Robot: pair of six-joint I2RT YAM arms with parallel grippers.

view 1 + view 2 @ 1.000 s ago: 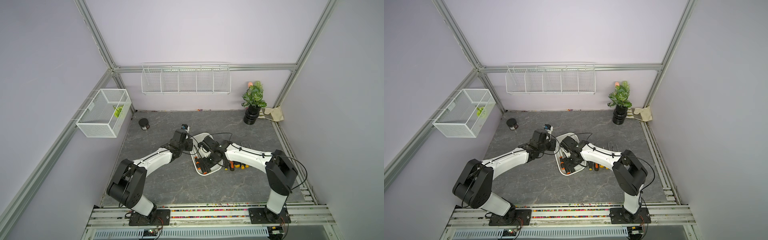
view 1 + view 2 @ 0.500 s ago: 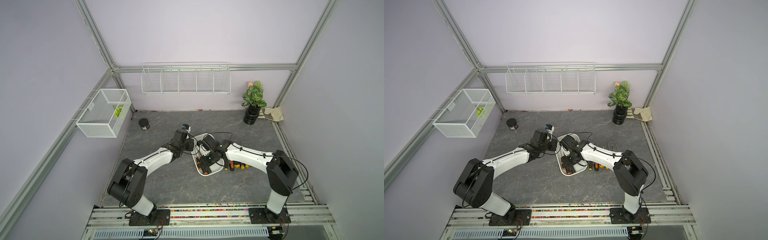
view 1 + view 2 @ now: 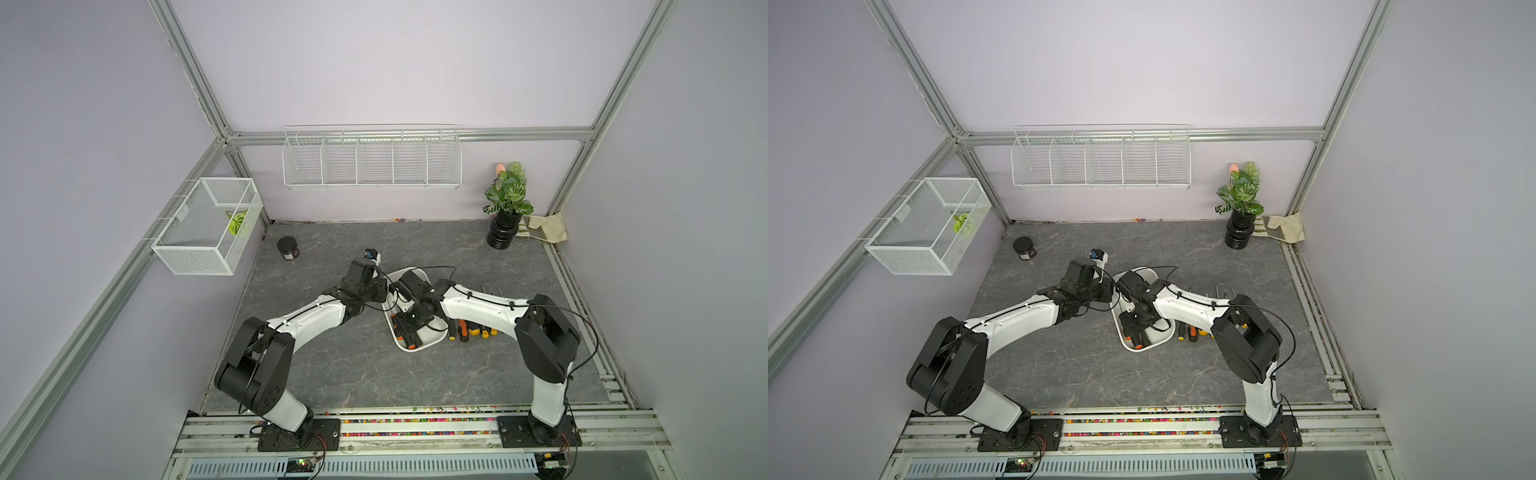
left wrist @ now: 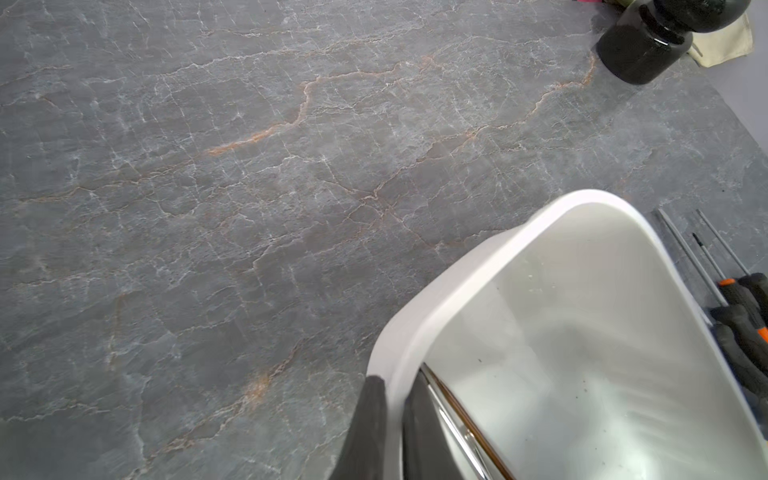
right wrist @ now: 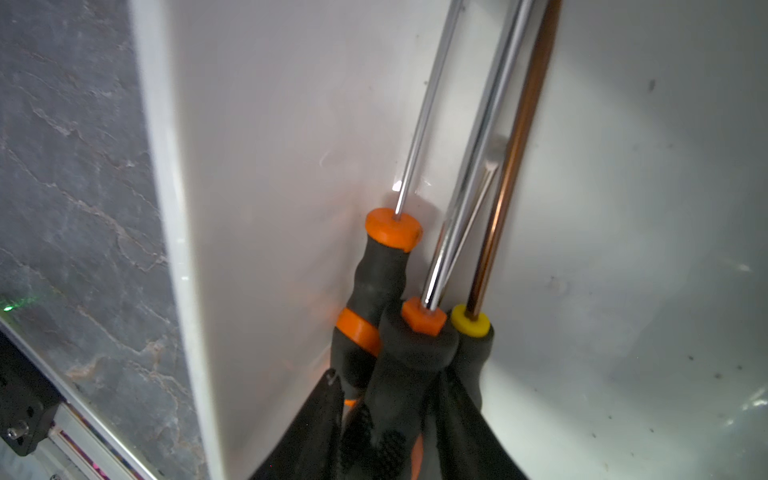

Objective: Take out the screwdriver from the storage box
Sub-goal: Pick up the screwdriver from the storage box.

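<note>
Noted left claw (image 4: 392, 401) pinched shut on rim of storage box (image 4: 465, 270), one finger inside, one outside. Noted right claw (image 5: 390, 386) narrowed around black handle of screwdriver (image 5: 411, 345), orange-collared, inside box beside two other screwdrivers (image 5: 376, 270). Seen in both top views: loose screwdrivers (image 3: 469, 330) on surface (image 3: 332, 365), just beside box.

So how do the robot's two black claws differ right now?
The left claw pinches the rim of the shallow white plastic storage box; the right claw is open around a black-handled, orange-collared screwdriver inside it. The left claw is nearly fully shut; the right claw stands wider, around the handle. Only the left is closed on something.
</note>
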